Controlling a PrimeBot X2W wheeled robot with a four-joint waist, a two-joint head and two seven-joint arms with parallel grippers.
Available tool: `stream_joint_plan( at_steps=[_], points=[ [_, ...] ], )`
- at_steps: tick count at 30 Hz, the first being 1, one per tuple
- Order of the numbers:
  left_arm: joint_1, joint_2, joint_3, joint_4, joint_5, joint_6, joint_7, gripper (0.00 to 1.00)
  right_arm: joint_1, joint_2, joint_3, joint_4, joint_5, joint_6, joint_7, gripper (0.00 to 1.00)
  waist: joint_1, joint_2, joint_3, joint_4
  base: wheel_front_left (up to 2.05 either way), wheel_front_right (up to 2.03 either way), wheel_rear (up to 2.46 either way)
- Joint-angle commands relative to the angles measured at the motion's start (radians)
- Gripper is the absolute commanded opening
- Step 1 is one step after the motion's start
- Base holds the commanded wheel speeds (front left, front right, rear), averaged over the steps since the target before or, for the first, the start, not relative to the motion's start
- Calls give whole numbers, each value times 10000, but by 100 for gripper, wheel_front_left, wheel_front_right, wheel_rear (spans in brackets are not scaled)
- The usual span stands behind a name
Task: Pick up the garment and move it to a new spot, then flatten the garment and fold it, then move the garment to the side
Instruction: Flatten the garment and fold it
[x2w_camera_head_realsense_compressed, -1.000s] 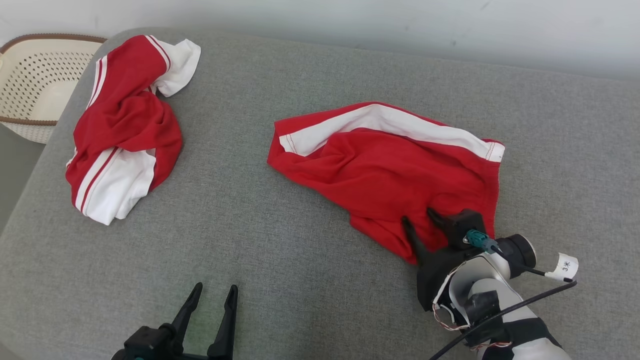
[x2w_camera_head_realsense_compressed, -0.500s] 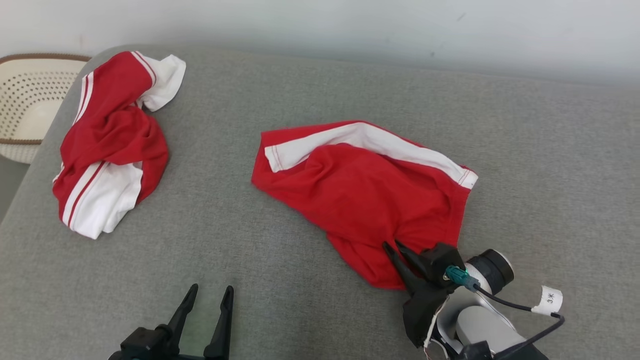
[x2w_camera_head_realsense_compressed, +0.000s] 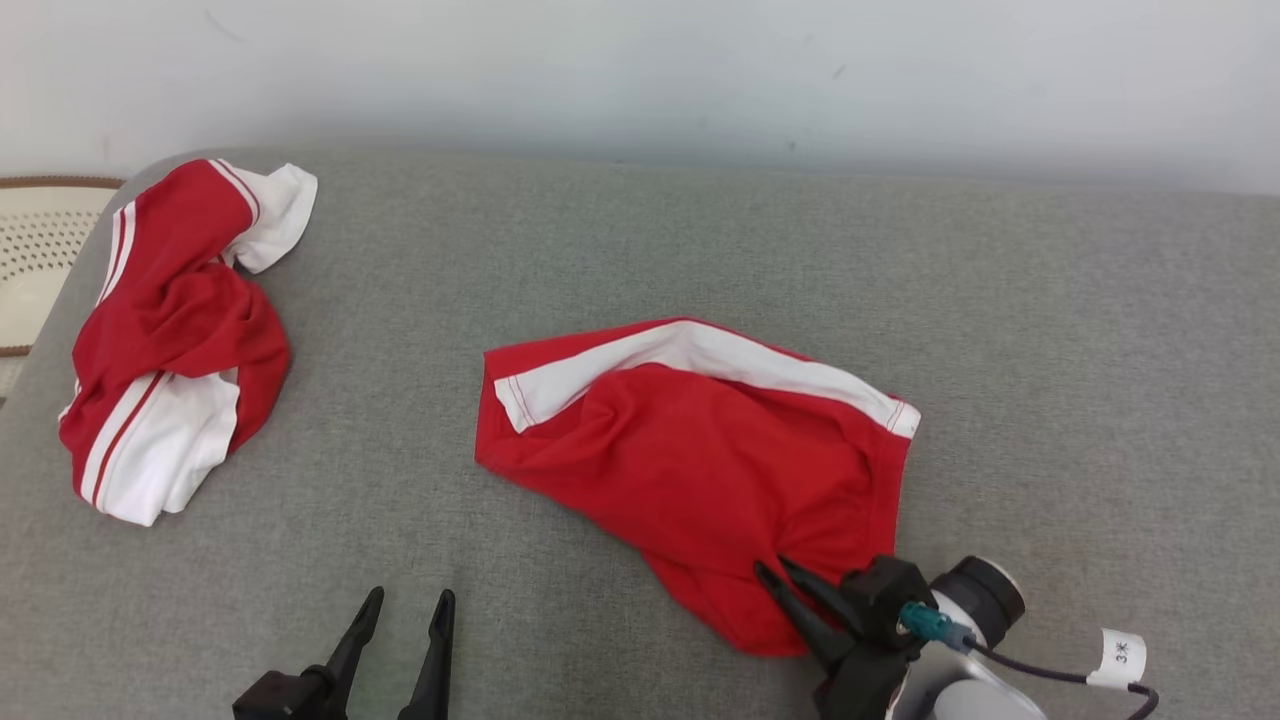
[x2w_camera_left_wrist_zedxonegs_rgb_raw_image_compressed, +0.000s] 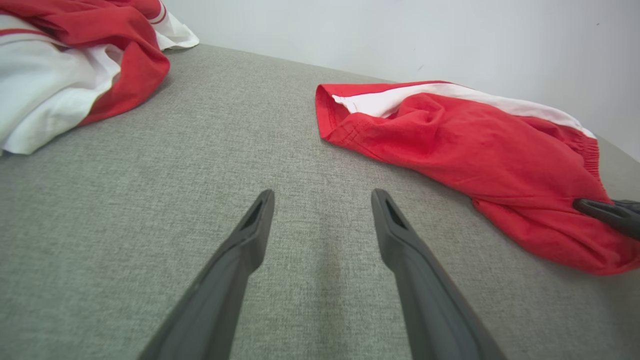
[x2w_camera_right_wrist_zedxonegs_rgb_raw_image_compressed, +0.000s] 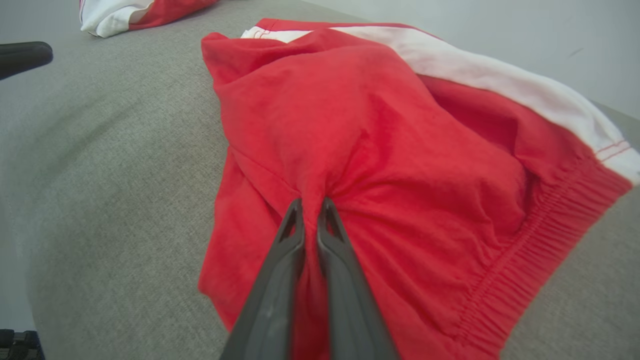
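Red shorts (x2w_camera_head_realsense_compressed: 700, 470): lying crumpled roughly mid-scene on the grey padded surface (x2w_camera_head_realsense_compressed: 1000, 300), a bit to the right. They're not flat at all, lots of folds.
White stripe (x2w_camera_head_realsense_compressed: 700, 355): runs along the far edge of the shorts, from the left leg opening over to the right corner.
Waistband (x2w_camera_right_wrist_zedxonegs_rgb_raw_image_compressed: 540, 235): the ribbed elastic edge is on the right side of the shorts. You can see it best in the right wrist view.
Right tool (x2w_camera_head_realsense_compressed: 772, 566): clenched on the shorts. Both dark fingers are pinched together on a bunch of red cloth at the near edge, and the fabric puckers up into a ridge right where the tips meet.
Left tool (x2w_camera_head_realsense_compressed: 410, 594): released, fingers spread apart, nothing between them. It's at the near left over bare grey fabric, well apart from the shorts. Can't tell if it touches the surface.
Second garment (x2w_camera_head_realsense_compressed: 170, 340): another red and white bundle, heaped at the far left of the grey surface, well away from the shorts.
Basket (x2w_camera_head_realsense_compressed: 40, 250): cream coloured with holes and a brown rim, sitting off the left edge beyond that bundle. It's only partly in frame.
Tag (x2w_camera_head_realsense_compressed: 1120, 655): small white label on the cable by the right wrist. The marking reads 3米.
Wall (x2w_camera_head_realsense_compressed: 640, 70): plain and pale, right behind the far edge of the surface.
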Motion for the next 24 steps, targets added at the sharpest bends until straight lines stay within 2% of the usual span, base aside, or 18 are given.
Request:
stream_joint_plan(
  at_steps=[1, 9, 16, 17, 18, 19, 24],
  points=[
    [105, 6, 40, 26, 76, -40, -36, 100, 173, -74, 87, -145, 82, 4, 43, 0, 1, 0, -100, -115, 0, 0, 0],
    [187, 8, 126, 79, 158, -63, -36, 100, 915, -619, 408, -1000, 352, 4, 247, 0, 1, 0, -240, -297, 0, 0, 0],
    [284, 8, 145, 53, 150, -53, -36, 100, 1520, -1098, 113, -1648, 595, 2, 487, 0, 1, 0, -276, -398, 0, 0, 0],
    [288, 8, 154, 46, 152, -54, -36, 100, 1595, -1090, -58, -1703, 685, 2, 473, 31, 1, 0, -273, -413, 0, 0, 0],
    [282, 6, 149, 42, 161, -55, -36, 100, 1644, -1089, -191, -1787, 673, 2, 398, 92, 1, 0, -272, -424, 0, 0, 0],
    [268, 8, 149, 38, 166, -50, -36, 100, 1672, -1076, -335, -1904, 635, 4, 271, 100, 1, 0, -269, -436, 0, 0, 0],
    [105, 6, 206, 14, 227, -18, -36, 100, 1894, -1046, -1501, -2377, 302, 2, -259, 100, 1, 0, -292, -519, 0, 0, 0]
  ],
)
